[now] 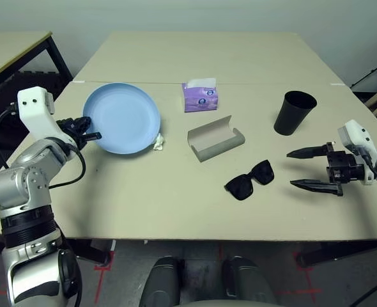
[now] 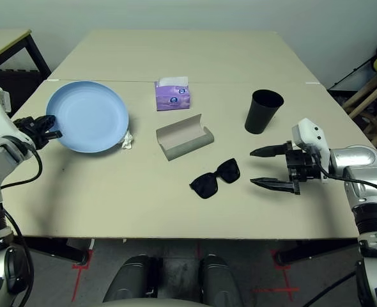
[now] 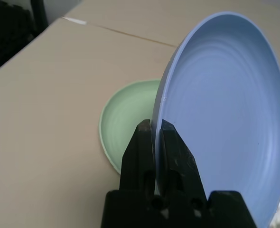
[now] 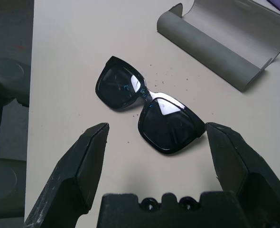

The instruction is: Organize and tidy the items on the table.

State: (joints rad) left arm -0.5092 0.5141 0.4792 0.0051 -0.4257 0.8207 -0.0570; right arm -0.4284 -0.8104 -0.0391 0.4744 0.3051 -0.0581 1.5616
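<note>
Jaws of the left gripper (image 3: 155, 137) are clenched on the rim of the light blue plate (image 1: 121, 118), which is held tilted up on edge at the left side of the desk (image 1: 176, 204); the left wrist view shows the rim pinched between the two black fingers (image 3: 139, 152) and the pale green plate (image 3: 128, 121) lying flat on the desk beneath and behind the raised one. A crumpled white paper wad (image 1: 158, 142) lies just beside the blue plate's right edge. Near the middle of the desk the grey glasses case (image 1: 215, 138) sits open, and a purple tissue pack (image 1: 200, 96) stands beyond it, close to the seam that crosses the desk. The black sunglasses (image 1: 250, 180) lie on the desk in front of the case, apart from it. The black cup (image 1: 294, 112) stands upright toward the right side. The right gripper (image 1: 307, 168) hovers to the right of the sunglasses with its jaws released and spread wide, pointing toward them and grasping nothing; in the right wrist view the sunglasses lie between and just ahead of the two fingertips (image 4: 95, 142), untouched.
</note>
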